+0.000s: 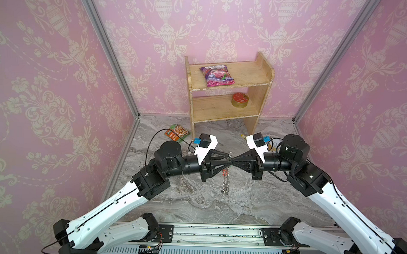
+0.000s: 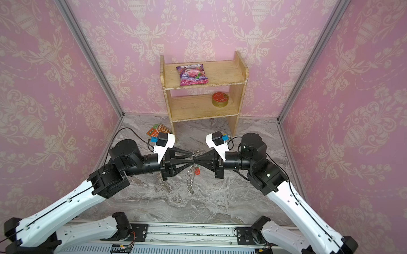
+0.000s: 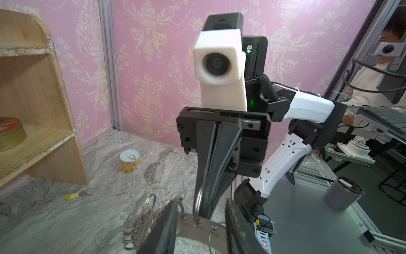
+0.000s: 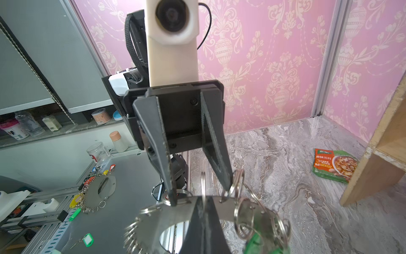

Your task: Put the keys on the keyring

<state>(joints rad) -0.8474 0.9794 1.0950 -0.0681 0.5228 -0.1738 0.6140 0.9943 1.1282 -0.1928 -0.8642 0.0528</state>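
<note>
Closed right claw (image 1: 232,161) pinches keyring (image 1: 225,181); left claw (image 1: 228,159) parted astride rim. Behind claws shelf (image 1: 221,109), packet (image 1: 176,132). Marble counter (image 1: 195,201), pink walls (image 1: 48,80).

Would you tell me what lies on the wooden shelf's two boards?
A purple snack packet lies on the upper board, a red-lidded gold tin on the lower board. What the closed tin holds cannot be seen.

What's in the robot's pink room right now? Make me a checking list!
Surface: grey marble tabletop.
Job's things: keyring held in the air, red-tagged key and green-tagged key on it; yellow-tagged key on the tabletop.
Clutter: soup packet, can on tabletop; pink packet, gold tin on wooden shelf.
Grippers: right gripper shut on the keyring; left gripper open around it.
Cables: black cable behind the left gripper.
Surroundings: pink patterned walls; a person outside.
</note>
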